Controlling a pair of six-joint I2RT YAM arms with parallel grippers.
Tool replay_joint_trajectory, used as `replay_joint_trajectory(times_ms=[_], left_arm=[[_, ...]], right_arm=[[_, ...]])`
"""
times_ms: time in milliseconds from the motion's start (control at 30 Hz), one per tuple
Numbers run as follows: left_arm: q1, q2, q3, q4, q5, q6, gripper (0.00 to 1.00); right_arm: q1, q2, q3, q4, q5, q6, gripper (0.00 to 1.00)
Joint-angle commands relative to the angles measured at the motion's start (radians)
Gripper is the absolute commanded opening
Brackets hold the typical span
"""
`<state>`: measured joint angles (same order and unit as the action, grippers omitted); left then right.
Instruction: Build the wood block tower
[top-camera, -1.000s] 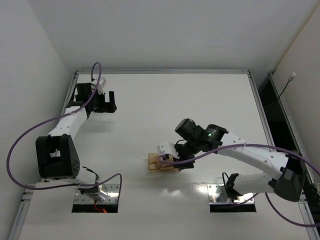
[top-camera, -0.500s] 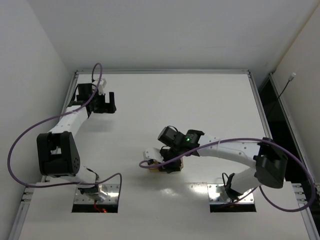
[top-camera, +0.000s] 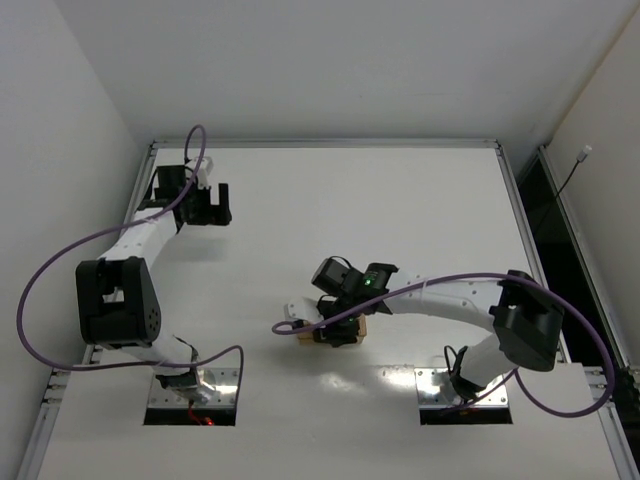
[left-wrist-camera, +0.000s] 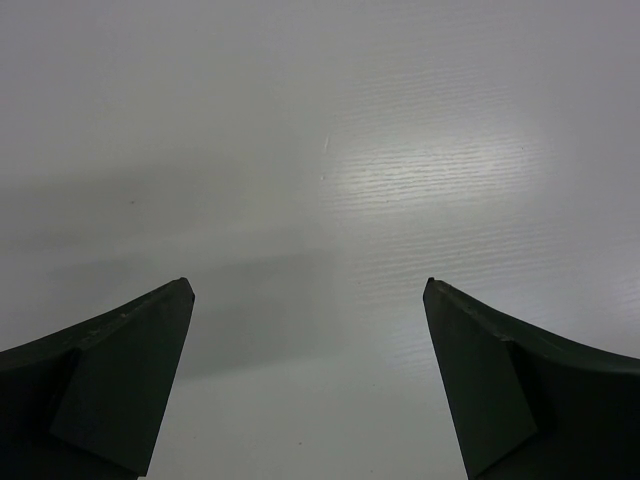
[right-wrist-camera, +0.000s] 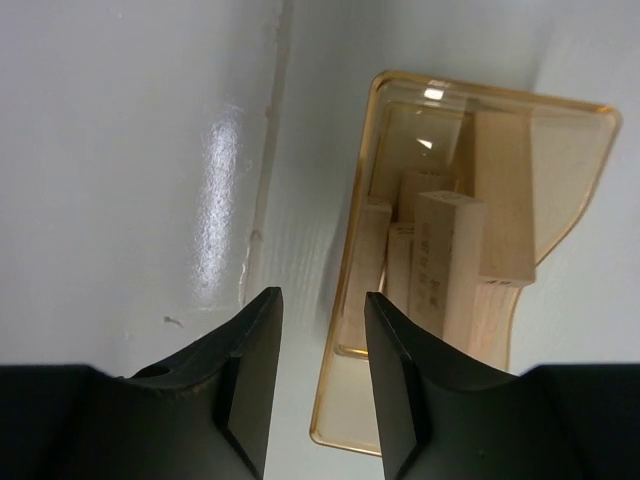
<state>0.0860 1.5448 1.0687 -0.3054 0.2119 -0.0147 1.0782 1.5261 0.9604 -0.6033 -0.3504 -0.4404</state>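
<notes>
My right pincer (right-wrist-camera: 322, 380), narrowly parted, straddles one side wall of the orange tray (right-wrist-camera: 560, 110) of wood blocks (right-wrist-camera: 445, 260), not clamping it. My left pincer (left-wrist-camera: 308, 380) gapes wide, empty, well apart from the tray.

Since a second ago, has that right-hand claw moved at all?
Yes. In the top view, the right gripper has shifted left, farther from the metal base plate where its arm is bolted, and slightly toward the near edge.
</notes>
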Motion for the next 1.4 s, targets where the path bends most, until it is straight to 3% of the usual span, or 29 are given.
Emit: replay_joint_trajectory(times_ms=[0, 367, 700, 733, 767, 933, 1133, 1267, 1367], left_arm=[[0.0, 0.003, 0.042, 0.028, -0.003, 0.007, 1.0], [0.0, 0.031, 0.071, 0.028, 0.006, -0.002, 1.0], [0.0, 0.049, 0.08, 0.019, -0.005, -0.002, 1.0], [0.0, 0.049, 0.08, 0.019, -0.005, -0.002, 1.0], [0.0, 0.049, 0.08, 0.019, -0.005, -0.002, 1.0], [0.0, 0.058, 0.08, 0.019, -0.014, -0.002, 1.0], [0.0, 0.058, 0.08, 0.009, -0.003, -0.002, 1.0], [0.0, 0.049, 0.08, 0.0, 0.015, -0.002, 1.0], [0.0, 0.049, 0.091, 0.0, 0.024, -0.002, 1.0]], right_arm=[[0.009, 0.0, -0.038, 0.01, -0.012, 0.008, 0.35], [0.009, 0.014, -0.089, 0.031, 0.034, 0.008, 0.34], [0.009, 0.106, -0.068, 0.04, 0.106, 0.026, 0.17], [0.009, 0.106, -0.068, 0.04, 0.117, 0.035, 0.05], [0.009, 0.115, -0.068, 0.049, 0.126, 0.035, 0.0], [0.009, 0.062, -0.058, 0.05, 0.104, 0.026, 0.0], [-0.056, 0.003, 0.199, -0.087, -0.057, 0.017, 0.0], [-0.155, 0.092, 0.452, -0.128, -0.208, 0.087, 0.0], [-0.221, 0.189, 0.55, -0.162, -0.355, 0.147, 0.0]])
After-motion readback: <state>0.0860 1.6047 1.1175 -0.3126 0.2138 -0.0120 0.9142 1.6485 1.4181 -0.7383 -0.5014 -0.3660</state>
